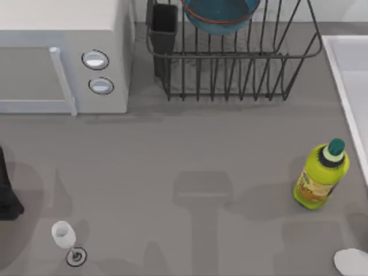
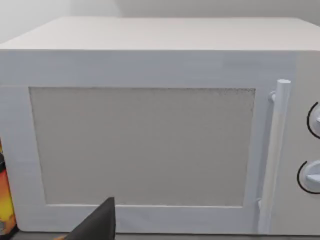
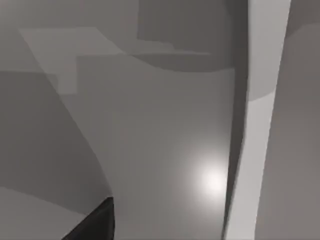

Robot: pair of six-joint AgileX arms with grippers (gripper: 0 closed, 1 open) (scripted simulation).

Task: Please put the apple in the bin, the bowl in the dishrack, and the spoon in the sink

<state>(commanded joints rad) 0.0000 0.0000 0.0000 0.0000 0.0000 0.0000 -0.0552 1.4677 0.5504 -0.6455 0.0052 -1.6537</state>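
Top view: wine glass (image 1: 64,236) near the counter's front-left corner, green bottle (image 1: 319,176) toward the right edge. Bowl (image 1: 220,14) already sits in the dishrack (image 1: 241,57) at the back; sink (image 1: 352,86) rim runs along the right edge.

Left wrist view: microwave (image 2: 150,130) door straight ahead; can't tell my left gripper's state.

Right wrist view: bare counter (image 3: 150,125) beside the sink's raised rim; right gripper's state unclear too.

Judging: bowl done; next move needs locating the spoon or apple.

Bowls: one, the bowl (image 1: 220,14) in the rack
Dishracks: one, the dishrack (image 1: 241,69)
Utensil cups: one (image 1: 163,29)
Microwaves: one (image 1: 60,54)
Microwave knobs: two (image 1: 95,59)
Green bottles: one (image 1: 321,175)
Wine glasses: one (image 1: 64,237)
Sinks: one, the sink (image 1: 351,80)
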